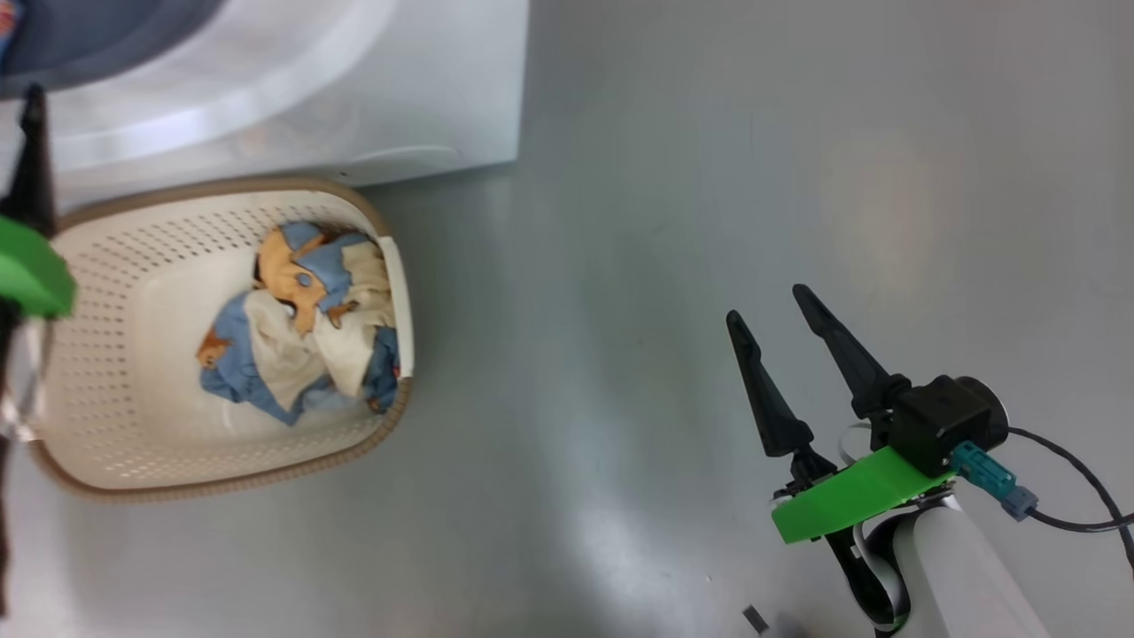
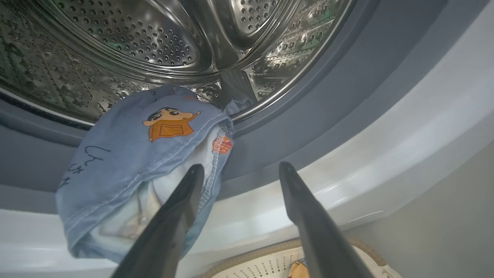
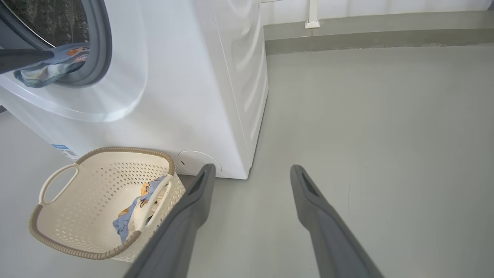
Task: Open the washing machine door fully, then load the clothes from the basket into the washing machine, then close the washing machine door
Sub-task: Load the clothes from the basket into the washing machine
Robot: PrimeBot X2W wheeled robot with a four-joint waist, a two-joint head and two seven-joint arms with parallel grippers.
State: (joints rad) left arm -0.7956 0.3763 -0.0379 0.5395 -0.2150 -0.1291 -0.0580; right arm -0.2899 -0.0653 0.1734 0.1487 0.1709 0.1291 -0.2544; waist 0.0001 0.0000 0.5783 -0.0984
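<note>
left end effector (image 2: 240,166) spreading wide, gripping nothing, pointing at washer (image 3: 185,77) mouth | blue garment (image 2: 127,162) draping over gasket (image 2: 308,116) lip, sitting behind one fingertip, not between the two | right end effector (image 1: 766,304) hanging wide over floor (image 1: 709,177), well right of basket (image 1: 221,184) | other clothes (image 1: 301,328) lying in basket, just before washer

Right hand (image 1: 766,304): two long matte-black tapered fingers w/ pointed tips, mounted on a bright green plastic plate (image 1: 850,496). Behind them sits a black boxy camera block (image 1: 939,421) w/ a rounded rear. A teal connector (image 1: 979,465) and a blue-grey plug (image 1: 1019,502) lead into a thin black cable (image 1: 1085,505). The glossy white forearm (image 1: 966,567) is smooth and rounded. Left hand (image 2: 242,166): same long dark fingers, smooth, slightly glossy, plus a matching green bracket (image 1: 31,270).
</note>
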